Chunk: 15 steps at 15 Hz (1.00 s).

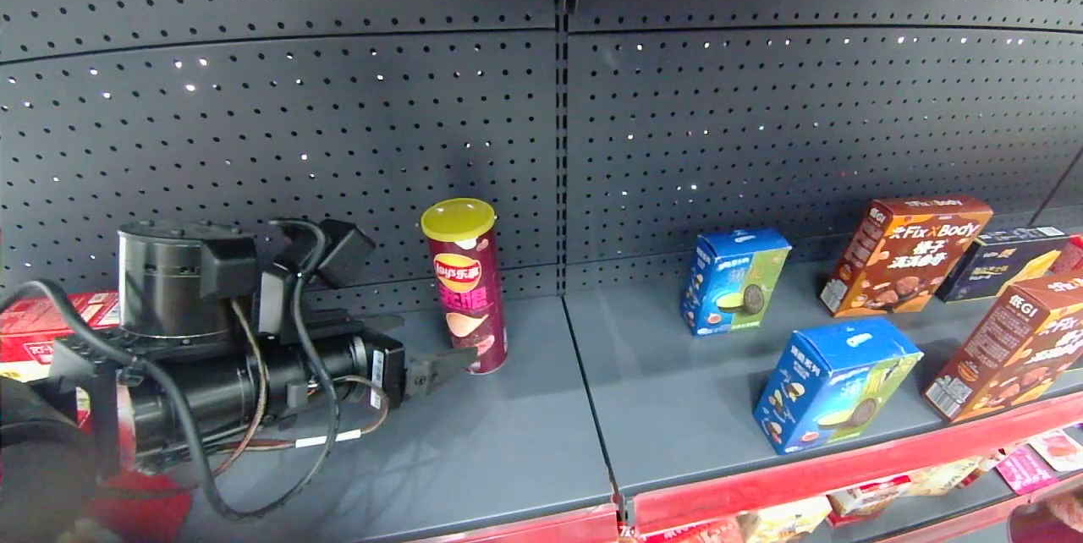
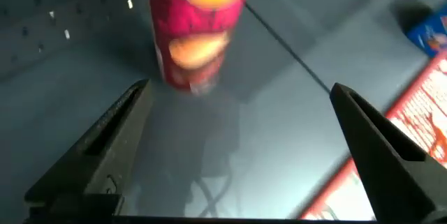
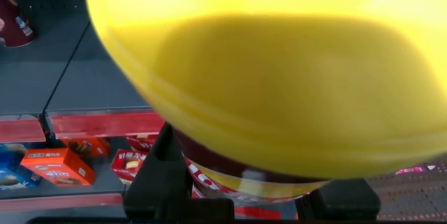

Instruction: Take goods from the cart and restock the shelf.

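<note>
Where the grey shelf point(image 1: 508, 441) meets its pegboard back wall point(image 1: 338, 103), a chips can point(image 1: 465, 285) with a yellow lid stands upright, just left of the seam point(image 1: 588, 408) between two shelf panels. Bare shelf runs from the can forward to the red front lip point(image 1: 804, 475), and sideways from the can to the boxes on the right panel.

The left claw point(image 1: 444, 365) lies low over the shelf, just beside the can's base. In the left wrist view its fingers point(image 2: 119, 133) are spread wide, and the can stands beyond their tips, not between them. A red box point(image 1: 42, 323) lies behind the left arm, against the back wall.

On the right panel two blue boxes stand well apart from the can, one at the back point(image 1: 732, 281) and one near the front lip point(image 1: 833, 382). Brown boxes point(image 1: 905, 254) stand to their right, with a dark box point(image 1: 1003, 260) at the back.

The right claw point(image 3: 244, 189) is pinching a second can point(image 3: 265, 63), whose yellow lid faces the wrist camera. Behind it a lower shelf point(image 3: 105, 182) carries orange boxes point(image 3: 59, 167).
</note>
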Motion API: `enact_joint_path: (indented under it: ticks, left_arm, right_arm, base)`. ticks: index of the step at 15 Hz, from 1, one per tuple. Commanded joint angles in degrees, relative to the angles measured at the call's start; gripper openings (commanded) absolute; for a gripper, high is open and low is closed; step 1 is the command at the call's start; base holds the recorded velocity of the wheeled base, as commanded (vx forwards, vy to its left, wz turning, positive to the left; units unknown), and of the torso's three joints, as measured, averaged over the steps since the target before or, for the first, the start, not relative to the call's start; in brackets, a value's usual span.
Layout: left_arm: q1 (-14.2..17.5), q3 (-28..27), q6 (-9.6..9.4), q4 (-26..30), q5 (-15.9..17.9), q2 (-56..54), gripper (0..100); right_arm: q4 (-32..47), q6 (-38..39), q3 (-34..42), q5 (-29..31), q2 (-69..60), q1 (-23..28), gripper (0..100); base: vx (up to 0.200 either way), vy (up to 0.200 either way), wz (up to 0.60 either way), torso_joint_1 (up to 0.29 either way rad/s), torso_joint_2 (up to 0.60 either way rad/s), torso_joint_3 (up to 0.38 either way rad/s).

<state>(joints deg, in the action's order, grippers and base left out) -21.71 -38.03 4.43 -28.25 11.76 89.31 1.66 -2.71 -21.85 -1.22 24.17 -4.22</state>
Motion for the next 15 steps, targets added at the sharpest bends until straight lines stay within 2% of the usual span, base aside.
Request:
enact_joint_path:
  ticks: [1, 3, 5, 8, 13, 15]
  left_arm:
    - [0.7, -1.9, 0.06, -3.7, -0.1, 5.8, 100]
    - [0.9, -4.3, 0.06, -5.3, -0.7, 8.1, 100]
    - [0.9, -5.7, -0.47, -5.1, -2.8, 9.7, 100]
    - [1.1, -6.7, -2.67, -5.3, -4.0, 11.9, 100]
    - [1.0, -8.5, -2.76, -5.6, -3.9, 14.0, 100]
    - [0.9, -9.2, -2.14, -5.6, -4.3, 14.2, 100]
  right_arm:
    - [0.0, 0.0, -0.1, 0.0, 0.2, 0.0, 0]
    - [0.0, 0.0, -0.3, 0.0, 0.2, 0.0, 0]
    - [0.1, 0.0, -0.2, 0.0, 0.2, 0.0, 0]
    - [0.1, 0.0, -0.2, 0.0, 0.0, 0.1, 0]
    - [0.1, -0.1, -0.2, 0.0, 0.0, 0.4, 0]
    - [0.2, -0.2, -0.1, 0.1, 0.0, 0.4, 0]
  base:
    - [0.0, 0.0, 0.0, 0.0, 0.0, 0.0]
    - [0.0, 0.0, 0.0, 0.0, 0.0, 0.0]
    - [0.0, 0.0, 0.0, 0.0, 0.0, 0.0]
    - [0.0, 0.0, 0.0, 0.0, 0.0, 0.0]
    - [0.0, 0.0, 0.0, 0.0, 0.0, 0.0]
    - [0.0, 0.0, 0.0, 0.0, 0.0, 0.0]
